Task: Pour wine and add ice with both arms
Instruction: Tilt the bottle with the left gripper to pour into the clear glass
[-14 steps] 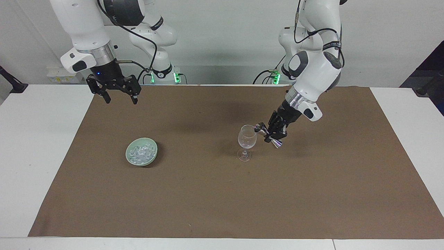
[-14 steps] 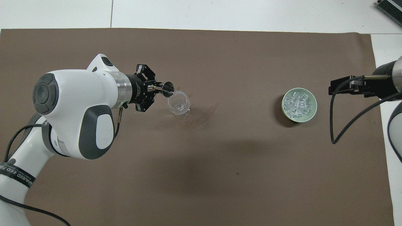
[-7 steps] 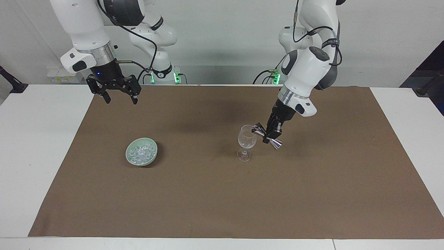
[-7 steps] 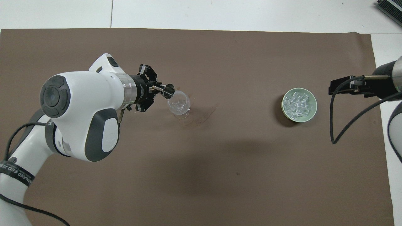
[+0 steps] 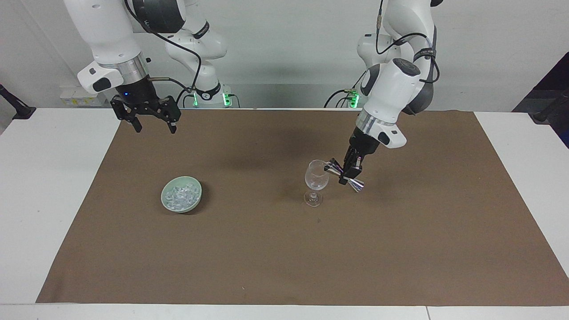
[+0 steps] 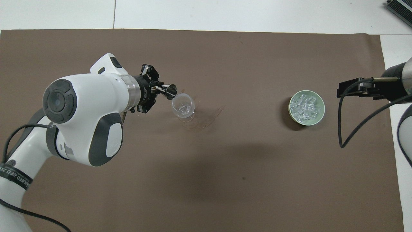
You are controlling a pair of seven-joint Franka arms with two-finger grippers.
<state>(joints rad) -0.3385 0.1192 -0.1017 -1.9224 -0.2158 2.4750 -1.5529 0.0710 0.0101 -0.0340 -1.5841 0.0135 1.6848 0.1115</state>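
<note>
- Left gripper (image 5: 348,174) clamps a shiny hourglass-shaped metal jigger (image 5: 345,174), tilted at the clear stemmed wine glass (image 5: 316,182) rim.
- Right gripper (image 5: 152,126), fingers spread, waits above the brown mat (image 5: 284,249), toward the right arm's end from the glass.
- Chunky translucent ice (image 5: 180,196) fills a smooth round pale green dish (image 5: 195,202).

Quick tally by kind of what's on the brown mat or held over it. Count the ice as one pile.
Wine glass: 1
Metal jigger, in the left gripper: 1
Pale green bowl: 1
Ice pile, in the bowl: 1
Total: 4

White table (image 5: 53,186) — brown mat (image 5: 284,249)
</note>
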